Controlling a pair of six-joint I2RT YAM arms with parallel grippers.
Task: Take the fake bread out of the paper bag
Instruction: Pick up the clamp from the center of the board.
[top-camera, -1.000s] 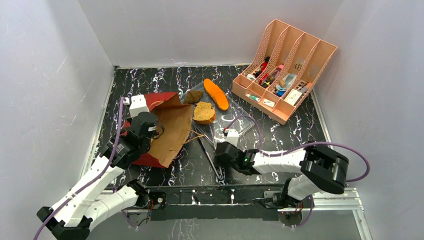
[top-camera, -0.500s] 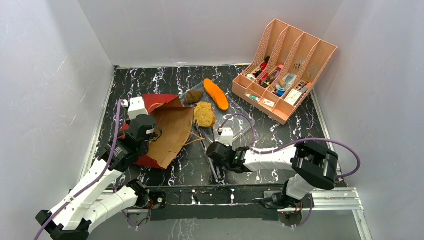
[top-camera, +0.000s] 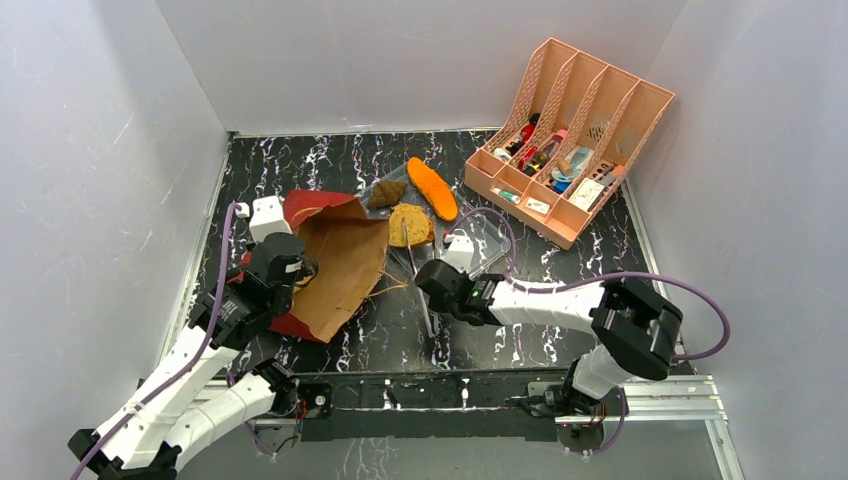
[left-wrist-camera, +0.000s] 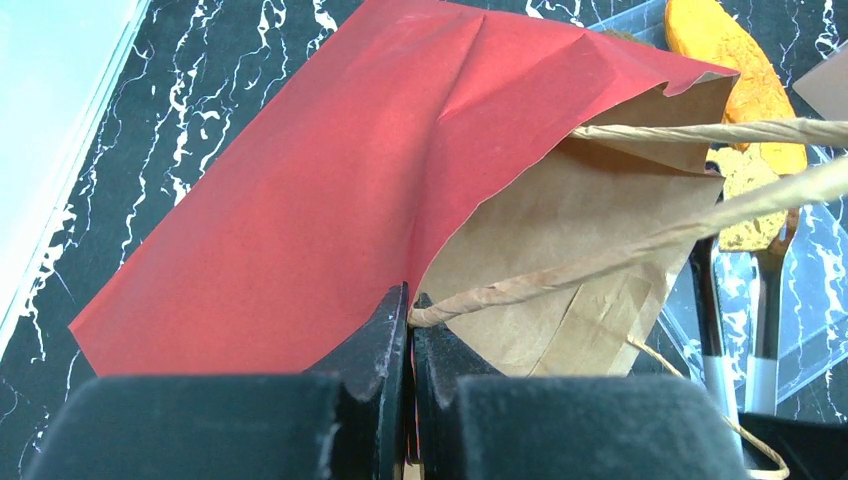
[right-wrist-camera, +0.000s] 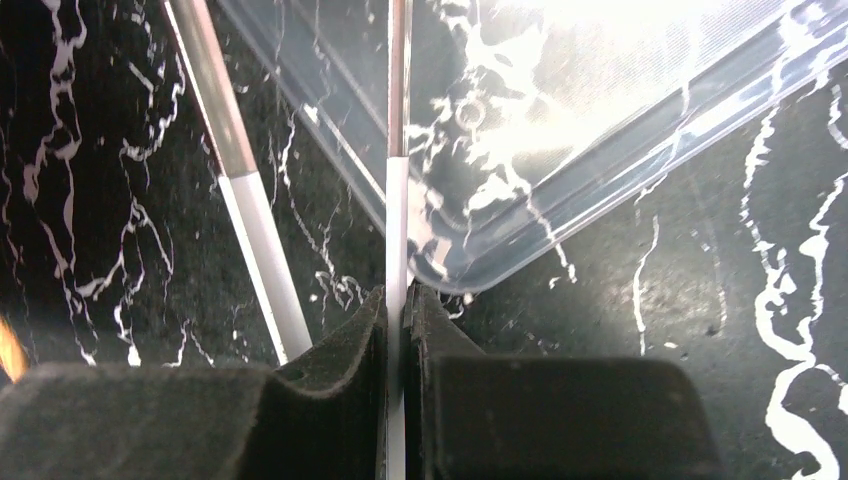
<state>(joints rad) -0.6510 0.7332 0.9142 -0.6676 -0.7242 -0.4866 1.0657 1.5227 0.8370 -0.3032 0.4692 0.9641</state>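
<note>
The paper bag (top-camera: 330, 262) lies on its side, red outside (left-wrist-camera: 330, 180) and brown inside (left-wrist-camera: 570, 230), its mouth facing right. My left gripper (top-camera: 300, 274) (left-wrist-camera: 411, 300) is shut on the bag's rim where a twisted handle (left-wrist-camera: 650, 240) starts. The fake bread rests on a clear plastic tray (top-camera: 482, 243): an orange loaf (top-camera: 432, 188) (left-wrist-camera: 720, 50), a tan round piece (top-camera: 408, 224) (left-wrist-camera: 745, 195) and a dark lump (top-camera: 386, 193). My right gripper (top-camera: 424, 292) (right-wrist-camera: 400, 295) is shut on one arm of white-handled tongs (top-camera: 412, 255) (right-wrist-camera: 397, 190), whose tips point at the tan piece.
A pink slotted organiser (top-camera: 565, 135) with small items stands at the back right. The tongs' other arm (right-wrist-camera: 240, 200) runs just left of my right fingers. The tray's corner (right-wrist-camera: 470, 270) lies right in front of them. White walls close three sides.
The right gripper has shut on the tongs and carried them up toward the tray, tips now near the tan piece. The left gripper still holds the bag, shifted slightly to the front.
</note>
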